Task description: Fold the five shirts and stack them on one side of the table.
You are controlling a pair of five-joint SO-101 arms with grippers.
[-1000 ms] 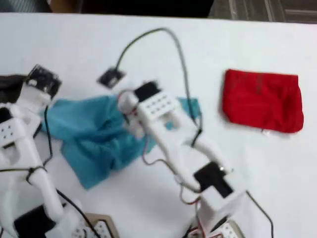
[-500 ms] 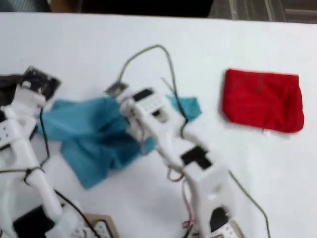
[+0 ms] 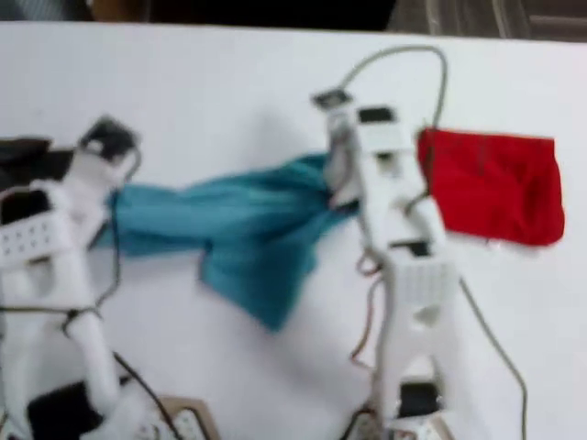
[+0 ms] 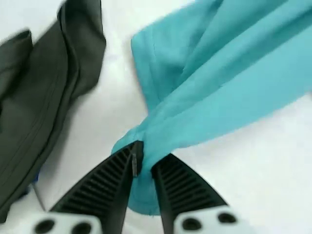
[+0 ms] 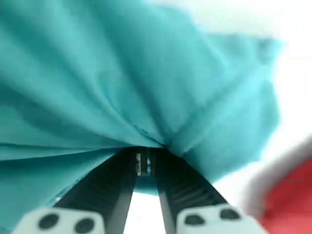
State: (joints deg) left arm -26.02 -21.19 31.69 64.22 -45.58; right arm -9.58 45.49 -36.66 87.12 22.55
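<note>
A white tabletop (image 3: 183,82) is seen from above, with both arms standing along its near edge. The right arm (image 3: 408,266) is stretched straight out across the tabletop, its wrist just beside the red shirt (image 3: 491,188). The left arm (image 3: 55,247) is bent at the elbow and leans out at the opposite side.

Between them a teal shirt (image 3: 238,225) is drawn out in a long band, with a loose flap hanging toward the near edge. One bunched end is pinched in the closed left jaws, and the other gathered end is clamped in the closed right jaws, the cloth fanning out beyond the tips.

The red shirt lies folded at the right side of the tabletop, close to the teal end. A dark garment (image 4: 44,97) lies crumpled beside the left jaws, apart from the teal cloth.

A second ago the teal shirt was bunched near the middle and the right arm was angled toward it. Since then that arm has been swung over toward the red shirt, and the teal shirt has been pulled taut.
</note>
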